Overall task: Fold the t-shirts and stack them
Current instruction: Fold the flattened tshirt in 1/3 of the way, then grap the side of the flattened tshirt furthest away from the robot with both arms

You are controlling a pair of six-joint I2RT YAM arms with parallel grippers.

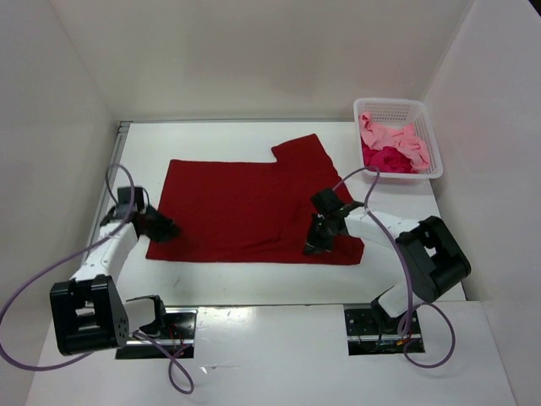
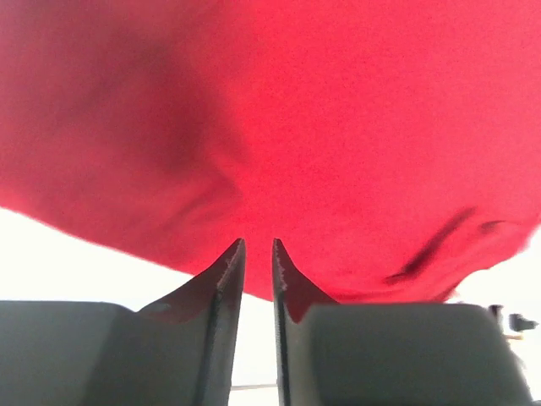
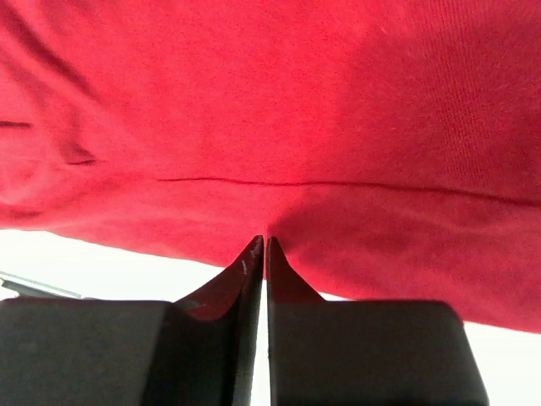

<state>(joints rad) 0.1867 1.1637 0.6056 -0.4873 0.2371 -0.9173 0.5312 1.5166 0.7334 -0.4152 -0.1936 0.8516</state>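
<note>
Reaching low, left pincer (image 1: 166,229) and right pincer (image 1: 316,246) hover over dark red t-shirt (image 1: 241,203).

My left arm (image 1: 106,254) stretches forward and low. My left pincer (image 1: 165,228) is narrowed to a slim gap, hovering empty over the left edge of the dark red t-shirt (image 1: 245,199). My right arm (image 1: 397,233) bends inward from a raised elbow. My right pincer (image 1: 319,244) tips downward, fingers shut, empty just above the near hem.

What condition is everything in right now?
dark red shirt: spread out on table, one sleeve showing
pink shirt: crumpled in basket
crimson shirt: crumpled in basket
left gripper: nearly closed at shirt's edge, holding nothing
right gripper: shut just above shirt's near edge
</note>
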